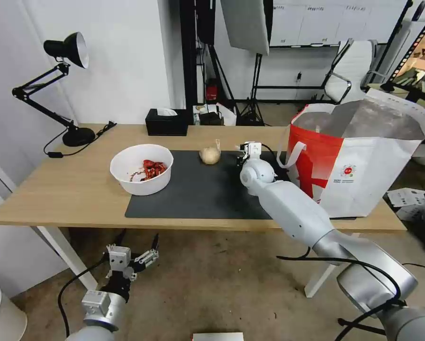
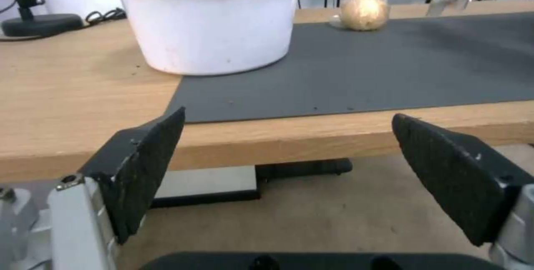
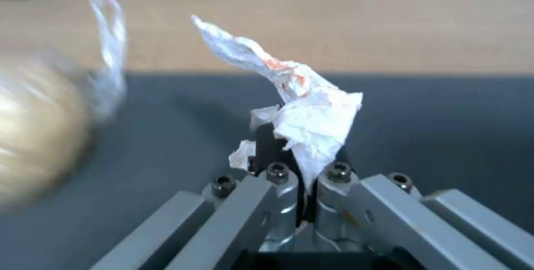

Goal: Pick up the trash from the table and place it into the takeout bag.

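Note:
My right gripper [image 3: 303, 153] is shut on the crumpled white tissue [image 3: 303, 107], which has orange stains; it hovers over the dark mat [image 1: 198, 189] between the knotted yellowish bag [image 1: 210, 154] and the takeout bag [image 1: 359, 156]. In the head view the right gripper [image 1: 248, 152] sits just left of the tote's strap handle. The white bowl [image 1: 141, 169] with red scraps rests at the mat's left edge on the table [image 1: 65, 194]. My left gripper [image 1: 139, 260] hangs open below the table's front edge, facing the bowl [image 2: 211, 23] and the yellowish bag [image 2: 364, 9].
A black desk lamp [image 1: 65, 85] stands at the table's far left and a black tissue box [image 1: 166, 121] at the back edge. The tote's open foil-lined mouth faces up at the table's right end. Tripods and a chair stand behind.

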Tool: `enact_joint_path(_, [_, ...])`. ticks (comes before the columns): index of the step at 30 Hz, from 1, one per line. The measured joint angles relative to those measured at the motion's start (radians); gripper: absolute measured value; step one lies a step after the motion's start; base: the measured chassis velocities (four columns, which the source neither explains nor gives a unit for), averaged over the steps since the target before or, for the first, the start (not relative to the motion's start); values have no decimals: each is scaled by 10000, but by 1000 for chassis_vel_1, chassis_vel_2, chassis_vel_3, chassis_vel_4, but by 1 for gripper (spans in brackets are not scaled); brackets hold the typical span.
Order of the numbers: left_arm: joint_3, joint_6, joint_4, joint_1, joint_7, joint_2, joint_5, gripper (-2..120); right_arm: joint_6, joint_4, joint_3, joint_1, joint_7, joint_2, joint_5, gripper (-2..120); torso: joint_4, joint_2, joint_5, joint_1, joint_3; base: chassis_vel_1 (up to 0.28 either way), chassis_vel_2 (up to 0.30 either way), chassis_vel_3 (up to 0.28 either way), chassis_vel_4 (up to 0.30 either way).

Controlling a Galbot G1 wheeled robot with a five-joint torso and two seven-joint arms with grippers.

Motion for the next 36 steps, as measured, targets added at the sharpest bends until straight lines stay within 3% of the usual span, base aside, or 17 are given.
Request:
enact_joint_path(2, [-10,0,-92,17,-135,6,-34,100,428,1175,-3,-276,-17,-475,-466,0,-1,1,-1,0,-1,0,0,0,0])
enact_joint_path(5, [-12,0,-108,25,-153,6,-41,100,530,1569,-3,-382,-67,-622,-631,0,-2,1,-1,0,-1,0,0,0,0])
enact_joint_path(8, [-35,2,-148,62,-199,-26,-50,100,1254,3968,31,-1193,-441,-1611,-1642,0,-1,1,-2,-1,-2,0,0,0,0])
enact_joint_path(9, [-35,2,-148,62,-199,-26,-50,100,1254,3968,31,-1193,-441,-1611,-1642,0,-1,1,-2,-1,-2,0,0,0,0])
enact_joint_path(12, [-14,3,-158,61,-225,-83,-47,100,2403,5619,491,-2130,-380,-2013,-2817,0,-2,2,0,-2,-2,0,0,0,0])
enact_joint_path(19, [86,134,-299,-83,-311,-133,-42,100,2953,6427,1250,-2569,-3,-2099,-3788,0,-2,3,0,-1,-3,0,0,0,0])
enact_joint_path(24, [118,159,-388,-20,-323,-174,-4,100,1988,6680,1649,-2144,1888,-2462,-3550,0,0,2,0,-1,-1,0,0,0,0])
enact_joint_path(25, [116,159,-390,0,-326,-182,-1,100,1392,6772,1797,-1943,2719,-2684,-3041,0,-1,2,1,-1,-1,0,0,0,0])
enact_joint_path(28, [115,160,-391,7,-326,-191,0,100,686,6839,1991,-1676,3491,-3054,-2113,0,-1,2,1,-2,-1,0,0,0,0])
enact_joint_path(32, [172,164,-456,-21,-329,-169,0,100,83,6625,2104,-1407,4077,-3589,-717,0,-1,1,1,0,0,0,0,0,0])
enact_joint_path(36, [180,185,-541,-45,-329,-132,-23,100,-93,6628,2152,-1377,4349,-4002,-326,0,-4,0,2,0,0,0,0,0,0])
